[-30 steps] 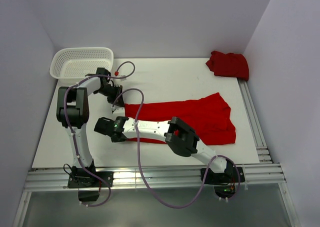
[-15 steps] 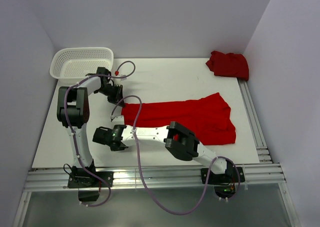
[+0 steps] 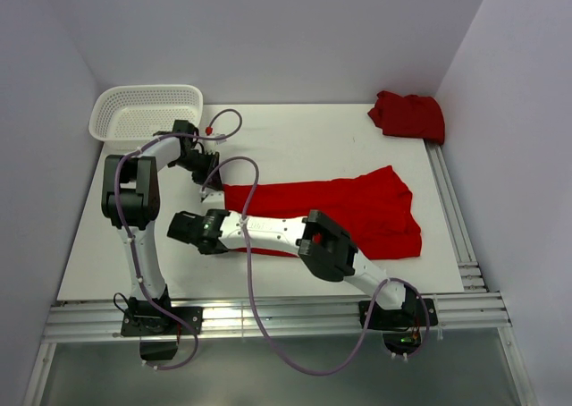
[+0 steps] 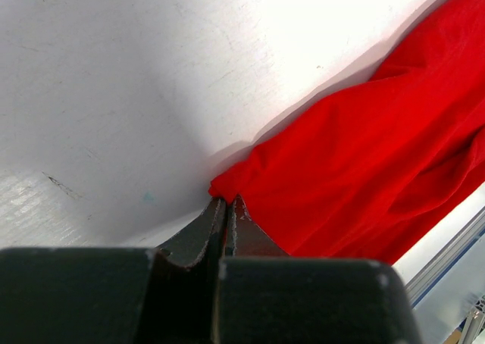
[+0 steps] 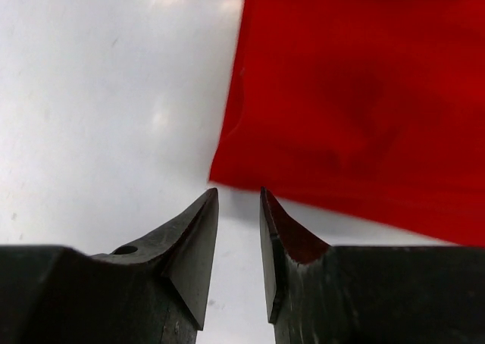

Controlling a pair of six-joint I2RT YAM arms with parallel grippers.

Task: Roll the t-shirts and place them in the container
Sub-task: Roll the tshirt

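A red t-shirt (image 3: 344, 211) lies spread flat across the middle of the table. My left gripper (image 3: 206, 188) is shut on its far-left corner; in the left wrist view the gripper (image 4: 227, 201) pinches the t-shirt (image 4: 364, 154) at the tips. My right gripper (image 3: 189, 231) hovers at the near-left corner, open. In the right wrist view, nothing sits between the gripper (image 5: 239, 196) fingers, and the t-shirt (image 5: 356, 94) corner lies just beyond the tips. A second red t-shirt (image 3: 408, 115) sits crumpled at the back right.
A white mesh basket (image 3: 143, 111) stands at the back left corner, just behind the left arm. The right arm (image 3: 323, 245) stretches low over the near edge of the spread t-shirt. An aluminium rail (image 3: 451, 218) runs along the table's right side.
My right gripper has opened, with its wrist dipping toward the near edge and coming back. The left gripper keeps its hold on the corner and stays put.
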